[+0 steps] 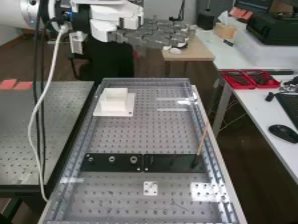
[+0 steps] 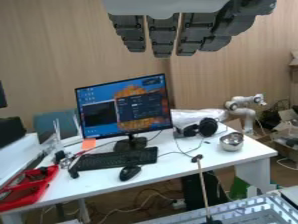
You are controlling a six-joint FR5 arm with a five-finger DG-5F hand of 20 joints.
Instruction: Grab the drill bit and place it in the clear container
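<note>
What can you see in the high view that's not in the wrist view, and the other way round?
High view: a white square block on the bench and two black plates lying across it.

Wrist view: a small white robot arm past the desk.

Both: the robot hand, the keyboard and the mouse.

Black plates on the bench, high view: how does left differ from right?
Left plate bears three round metal fittings; right plate has none like them. Right plate has a thin stick slanting up near its right end; left plate has no stick. Both: black, flat, in line.
</note>
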